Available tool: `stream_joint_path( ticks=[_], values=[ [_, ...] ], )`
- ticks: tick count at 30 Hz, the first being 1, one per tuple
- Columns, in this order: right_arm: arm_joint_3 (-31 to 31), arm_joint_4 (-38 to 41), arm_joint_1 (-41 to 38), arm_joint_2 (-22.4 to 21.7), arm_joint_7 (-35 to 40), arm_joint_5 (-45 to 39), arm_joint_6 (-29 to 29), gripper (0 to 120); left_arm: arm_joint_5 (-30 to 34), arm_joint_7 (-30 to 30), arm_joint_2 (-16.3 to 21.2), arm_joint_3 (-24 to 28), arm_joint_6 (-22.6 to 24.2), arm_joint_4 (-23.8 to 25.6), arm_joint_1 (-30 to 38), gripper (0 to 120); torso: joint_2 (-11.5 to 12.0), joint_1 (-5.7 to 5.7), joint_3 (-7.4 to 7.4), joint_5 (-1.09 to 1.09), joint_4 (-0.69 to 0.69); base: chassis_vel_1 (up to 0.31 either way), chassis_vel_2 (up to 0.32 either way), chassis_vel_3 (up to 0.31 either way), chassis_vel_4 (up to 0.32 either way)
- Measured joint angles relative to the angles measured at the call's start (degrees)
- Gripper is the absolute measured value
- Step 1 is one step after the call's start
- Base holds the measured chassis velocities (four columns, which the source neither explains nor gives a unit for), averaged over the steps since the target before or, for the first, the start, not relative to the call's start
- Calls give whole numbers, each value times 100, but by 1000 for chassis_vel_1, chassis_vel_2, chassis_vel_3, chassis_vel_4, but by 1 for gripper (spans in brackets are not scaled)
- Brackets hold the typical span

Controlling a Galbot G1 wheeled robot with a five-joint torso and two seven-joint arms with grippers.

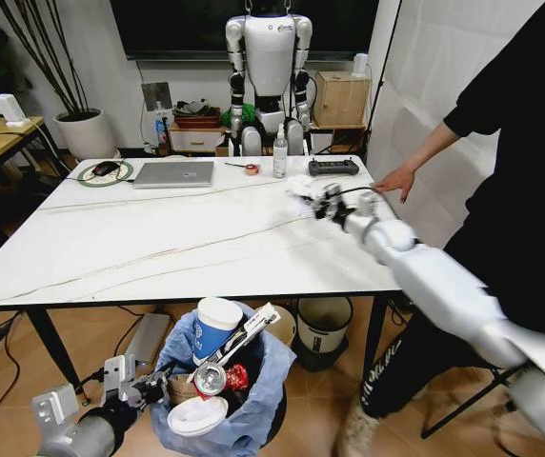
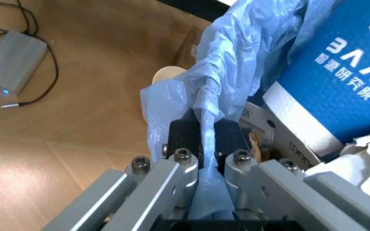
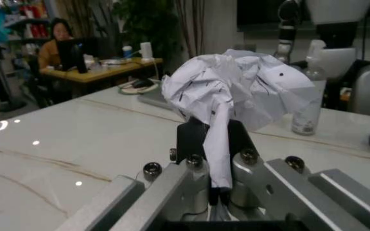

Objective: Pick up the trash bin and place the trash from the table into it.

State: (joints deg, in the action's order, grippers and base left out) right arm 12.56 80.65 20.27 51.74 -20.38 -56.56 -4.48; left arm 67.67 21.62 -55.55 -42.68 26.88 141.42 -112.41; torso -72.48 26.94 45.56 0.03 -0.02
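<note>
The small round dark trash bin (image 1: 253,400), lined with a crinkled translucent light-blue plastic bag (image 2: 236,57), is held below the near edge of the large glossy white counter (image 1: 158,248). The bag's rim is pinched by the left end effector (image 2: 207,144), whose fingers are closed on the plastic. A blue paper cup (image 1: 215,328), a red drink can (image 1: 213,379) and a white lid (image 1: 198,415) are seen inside the bin. A crumpled white tissue (image 3: 236,89) is clamped in the closed right end effector (image 3: 212,144), held above the counter's far right part.
</note>
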Motion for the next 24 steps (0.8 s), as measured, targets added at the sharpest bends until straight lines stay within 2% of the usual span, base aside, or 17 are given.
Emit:
stream_joint_path(
  ticks=[5, 9, 11, 18, 24],
  values=[
    [-492, 1449, 703, -735, -209, -386, -32, 0, 37, 19, 59, 3, 0, 23, 18, 0, 0, 0, 0, -1, 1, 0, 0, 0, 0],
    [-665, 1976, 914, -1003, -333, -492, -25, 0, 36, 20, 60, 8, 0, 36, 9, 0, 0, 0, 0, -1, 2, 0, 0, 0, 0],
    [-879, 2516, 1134, -1292, -403, -641, -17, 0, 30, 20, 56, 16, 0, 57, 9, 0, 0, 0, 0, -2, 1, 0, 0, 0, 0],
    [-1235, 3156, 1534, -1625, -516, -739, 1, 0, -3, 20, 23, 32, 0, 83, -5, 0, 0, 0, 0, -2, 2, 0, 0, 0, 0],
    [-1378, 3347, 1762, -1738, -801, -756, 84, 0, -18, 20, -3, 29, 0, 94, -2, 0, 1, 0, 1, -1, 2, 0, 0, 0, 0]
  ],
)
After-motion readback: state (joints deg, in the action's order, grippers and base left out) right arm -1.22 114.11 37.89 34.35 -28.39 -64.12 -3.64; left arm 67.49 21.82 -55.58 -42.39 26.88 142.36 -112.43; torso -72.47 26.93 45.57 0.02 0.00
